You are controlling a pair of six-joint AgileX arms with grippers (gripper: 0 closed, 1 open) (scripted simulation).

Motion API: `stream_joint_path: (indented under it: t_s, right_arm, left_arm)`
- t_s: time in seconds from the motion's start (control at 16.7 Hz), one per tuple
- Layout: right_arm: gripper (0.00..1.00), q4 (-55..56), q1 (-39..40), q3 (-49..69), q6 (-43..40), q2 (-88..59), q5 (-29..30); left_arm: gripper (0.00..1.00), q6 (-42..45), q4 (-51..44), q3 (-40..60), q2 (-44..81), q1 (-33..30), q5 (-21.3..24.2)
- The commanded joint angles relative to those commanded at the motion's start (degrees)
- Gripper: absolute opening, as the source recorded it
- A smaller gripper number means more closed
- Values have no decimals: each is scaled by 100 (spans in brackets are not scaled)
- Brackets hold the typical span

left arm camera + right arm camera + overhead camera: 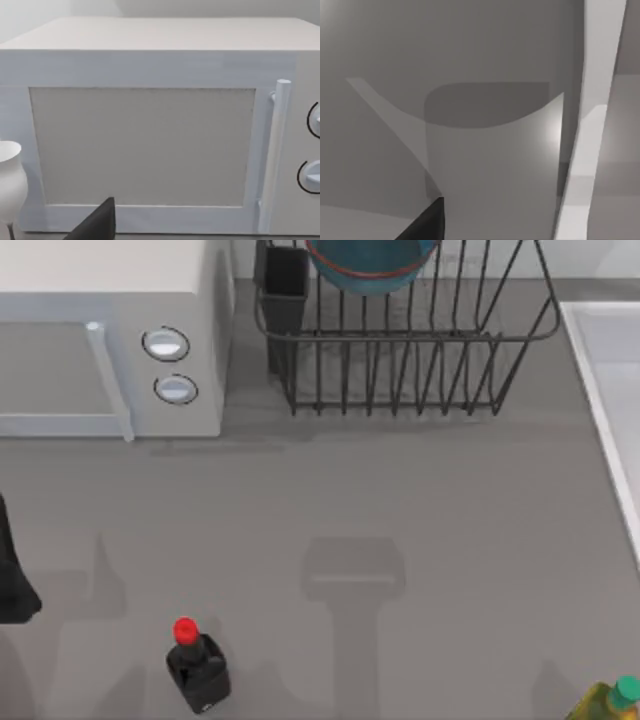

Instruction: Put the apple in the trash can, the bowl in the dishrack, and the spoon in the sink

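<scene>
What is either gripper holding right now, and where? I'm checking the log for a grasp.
Neither is holding anything: only a dark sliver of each gripper shows, with no object at either. The bowl sits in the dishrack.

A rendered kitchen counter is shown. A white microwave [110, 340] with two round knobs and a bar handle is set at the back left of a grey table [400, 500]. Beside it a dark wire dishrack [400, 360] with a utensil cup is placed, a blue bowl [370, 265] held inside. A white sink [605, 370] is seen at the right edge.
</scene>
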State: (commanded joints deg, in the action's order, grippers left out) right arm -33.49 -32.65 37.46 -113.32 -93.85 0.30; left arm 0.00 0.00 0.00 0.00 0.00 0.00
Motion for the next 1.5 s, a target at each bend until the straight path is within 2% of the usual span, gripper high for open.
stream_joint_path:
  t_s: [0.06,0.84,1.32,1.38,1.5]
  right_arm:
    - [100,0,0,0,0,0,0]
    - [2,0,0,0,0,0,0]
    - [0,0,0,0,0,0,0]
    - [0,-545,43,205,244,411,184]
    - [0,-638,37,282,220,437,183]
  left_arm:
    - [100,0,0,0,0,0,0]
    - [100,0,0,0,0,0,0]
    - [100,0,0,0,0,0,0]
    - [100,0,0,0,0,0,0]
    - [100,0,0,0,0,0,0]
